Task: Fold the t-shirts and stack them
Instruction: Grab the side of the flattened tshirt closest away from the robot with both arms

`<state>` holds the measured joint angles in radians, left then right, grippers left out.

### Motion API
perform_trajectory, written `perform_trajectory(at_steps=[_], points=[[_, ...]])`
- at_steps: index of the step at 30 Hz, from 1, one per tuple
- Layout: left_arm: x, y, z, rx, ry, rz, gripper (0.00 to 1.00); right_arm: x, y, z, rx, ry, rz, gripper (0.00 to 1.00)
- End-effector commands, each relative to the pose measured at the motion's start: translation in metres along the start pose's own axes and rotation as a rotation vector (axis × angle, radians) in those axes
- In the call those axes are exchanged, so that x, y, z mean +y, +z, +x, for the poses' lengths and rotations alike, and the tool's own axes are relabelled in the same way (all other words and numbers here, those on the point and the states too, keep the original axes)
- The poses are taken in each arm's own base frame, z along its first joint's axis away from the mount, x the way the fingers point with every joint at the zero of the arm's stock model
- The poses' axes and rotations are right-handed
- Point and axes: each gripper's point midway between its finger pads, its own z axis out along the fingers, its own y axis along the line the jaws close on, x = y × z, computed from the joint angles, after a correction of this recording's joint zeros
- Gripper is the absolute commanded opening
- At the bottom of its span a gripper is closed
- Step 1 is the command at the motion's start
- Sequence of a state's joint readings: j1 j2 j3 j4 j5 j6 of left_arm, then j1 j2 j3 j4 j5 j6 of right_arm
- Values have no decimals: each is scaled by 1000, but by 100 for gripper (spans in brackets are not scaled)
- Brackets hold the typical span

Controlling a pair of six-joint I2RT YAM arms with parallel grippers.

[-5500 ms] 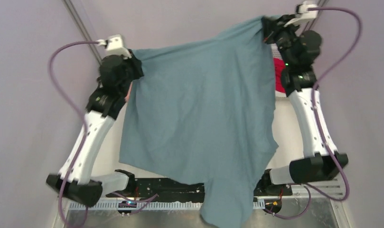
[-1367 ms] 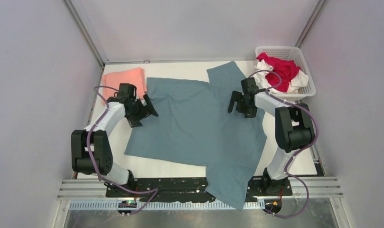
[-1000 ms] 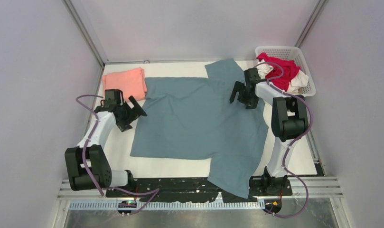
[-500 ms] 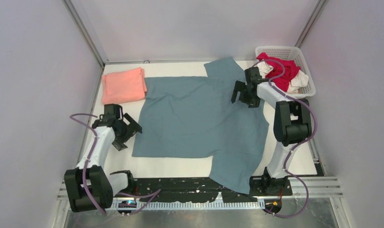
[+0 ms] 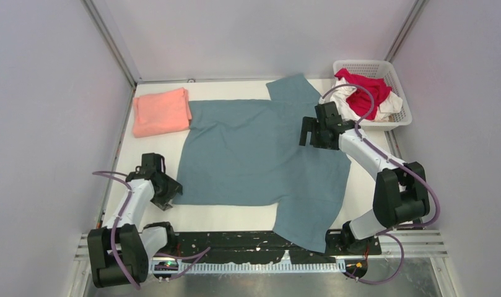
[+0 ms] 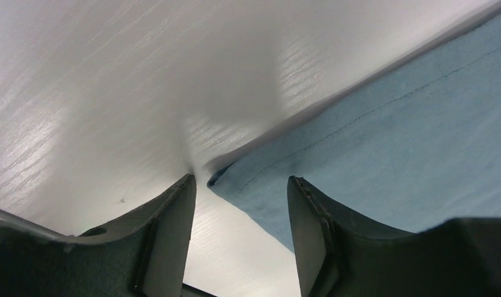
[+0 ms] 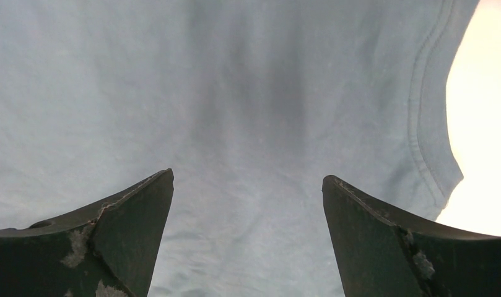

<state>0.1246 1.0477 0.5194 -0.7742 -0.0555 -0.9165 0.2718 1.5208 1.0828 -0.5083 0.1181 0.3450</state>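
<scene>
**At the near-left hem, a pinch waiting to happen**

At the table's near edge, one sleeve (image 5: 303, 229) of the teal t-shirt (image 5: 260, 154) hangs over the lip, so the spread is not quite square. Just up from there, the left gripper (image 6: 238, 185) sits low over the white table (image 6: 80, 93). Its jaws are parted a modest way with the shirt's hem corner (image 6: 220, 176) right between the tips, and there's nothing in its grasp yet. Whether the fingertips actually touch the tabletop is hard to say from the wrist view.

Across the flat body of the shirt, the right gripper (image 5: 308, 132) hovers over the cloth by the collar (image 7: 430, 124), jaws spread wide and holding nothing.

At the far left lies the salmon-pink t-shirt (image 5: 161, 111), already folded and just beside the teal one. In the far-right corner, the basket (image 5: 365, 63) holds a red t-shirt (image 5: 365, 93) and a white t-shirt (image 5: 393, 105).

The job in hand looks like taking hold for the first fold. To do it well, the left gripper should slide its lower finger under that corner and close on both layers, well inside the stitching so thin cotton won't slip out. The right should pick the matching spot on its side. Then both should lift together and carry evenly, so the fold lands straight and the overhanging sleeve comes along with it.
</scene>
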Motion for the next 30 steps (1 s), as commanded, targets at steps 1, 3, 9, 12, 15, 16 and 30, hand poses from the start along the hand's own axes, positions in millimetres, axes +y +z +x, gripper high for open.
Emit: perform_trajectory(at_steps=[1,3,9,12,15,16,30], points=[[-11,7,-2,-10,-36,32,52,-8,-18,-5,-63,14,23,95],[-12,9,0,-7,-27,29,46,-12,-23,-3,-72,13,31,95],[-6,19,5,16,-11,-8,27,-15,-40,2,-94,16,20,95],[-8,21,7,30,-3,2,0,-10,-54,8,-89,-46,-17,95],[-10,20,5,15,6,9,0,11,-71,21,-66,-202,-76,95],[-10,19,4,6,11,13,0,27,-81,35,-35,-272,-118,95],[-24,9,-6,-28,69,55,0,52,-152,282,698,-698,-493,82]])
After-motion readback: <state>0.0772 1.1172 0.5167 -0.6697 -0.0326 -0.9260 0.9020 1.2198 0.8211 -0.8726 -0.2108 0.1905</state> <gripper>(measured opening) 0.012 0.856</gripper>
